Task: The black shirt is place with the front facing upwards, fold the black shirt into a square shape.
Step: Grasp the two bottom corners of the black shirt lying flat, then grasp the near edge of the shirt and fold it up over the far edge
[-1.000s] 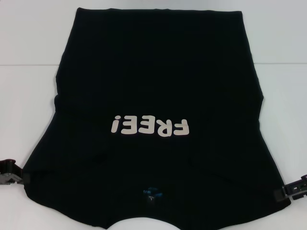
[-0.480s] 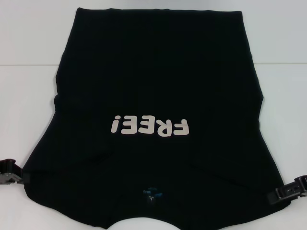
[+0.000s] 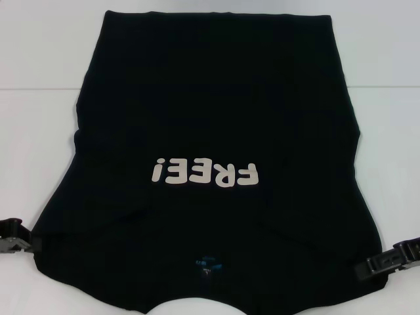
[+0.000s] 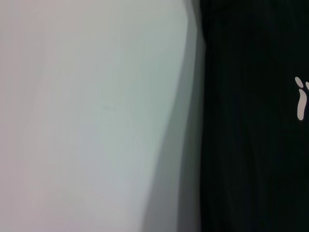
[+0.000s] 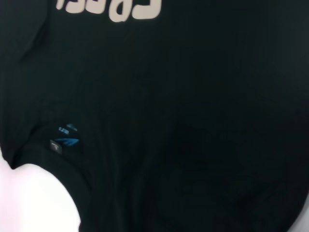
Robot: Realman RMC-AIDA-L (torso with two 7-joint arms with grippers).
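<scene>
Grippers [image 3: 20, 241] [image 3: 387, 262] — flanking black shirt [image 3: 216, 118]

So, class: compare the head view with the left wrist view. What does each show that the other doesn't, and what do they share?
Only the head view shows the left gripper and right gripper at the shirt's near sides, the blue neck label and the whole "FREE!" print. The left wrist view adds nothing new; it shows the shirt's edge close up. Both show the black shirt on the white table, plus the exclamation mark.

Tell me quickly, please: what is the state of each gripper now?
Left gripper: at the black shirt sleeve edge; state cannot be told.
Right gripper: at the opposite sleeve edge; state cannot be told.
</scene>
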